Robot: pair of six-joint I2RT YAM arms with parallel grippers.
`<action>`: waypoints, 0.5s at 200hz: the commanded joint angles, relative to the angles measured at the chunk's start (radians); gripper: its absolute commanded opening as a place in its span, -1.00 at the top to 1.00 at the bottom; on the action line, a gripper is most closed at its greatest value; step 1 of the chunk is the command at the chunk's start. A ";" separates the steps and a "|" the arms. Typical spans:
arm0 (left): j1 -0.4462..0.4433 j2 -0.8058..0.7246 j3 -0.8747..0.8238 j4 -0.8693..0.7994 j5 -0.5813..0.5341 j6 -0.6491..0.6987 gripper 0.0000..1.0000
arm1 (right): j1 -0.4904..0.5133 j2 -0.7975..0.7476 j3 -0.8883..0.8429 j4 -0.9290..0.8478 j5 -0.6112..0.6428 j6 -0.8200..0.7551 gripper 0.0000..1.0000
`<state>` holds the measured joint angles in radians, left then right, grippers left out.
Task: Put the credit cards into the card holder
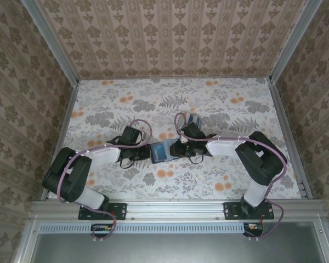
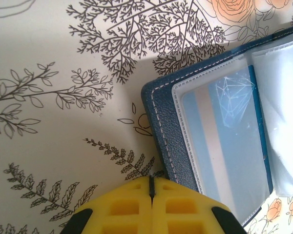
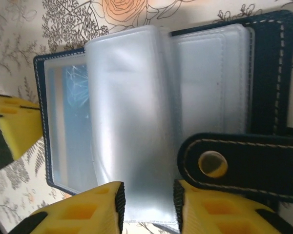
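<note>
The navy card holder (image 1: 160,151) lies open on the floral table between my two grippers. In the left wrist view a blue card (image 2: 234,146) with a pale stripe sits inside the clear sleeve over the holder's stitched cover (image 2: 161,122). My left gripper (image 2: 152,181) is shut, its tip at the holder's near edge. My right gripper (image 3: 147,200) is open, its fingers astride a loose clear sleeve page (image 3: 132,107) that stands up from the holder (image 3: 273,73). The snap strap (image 3: 244,163) lies beyond the right finger. The blue card (image 3: 73,122) shows under the left sleeve.
Loose cards, one of them blue (image 1: 194,119), lie just behind the right gripper (image 1: 178,149). The left gripper (image 1: 145,152) shows as yellow fingers (image 3: 14,129) at the holder's left side in the right wrist view. Patterned walls enclose the table.
</note>
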<state>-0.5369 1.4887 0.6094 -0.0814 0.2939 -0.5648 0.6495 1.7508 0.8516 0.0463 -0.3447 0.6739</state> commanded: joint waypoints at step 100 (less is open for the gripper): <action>0.010 -0.139 -0.007 -0.048 0.015 -0.017 0.75 | 0.007 0.076 -0.027 0.238 -0.172 0.122 0.43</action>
<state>-0.5358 1.4399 0.6048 -0.0910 0.2913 -0.5686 0.6506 1.8069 0.8337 0.2409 -0.4744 0.7898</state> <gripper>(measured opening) 0.104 0.288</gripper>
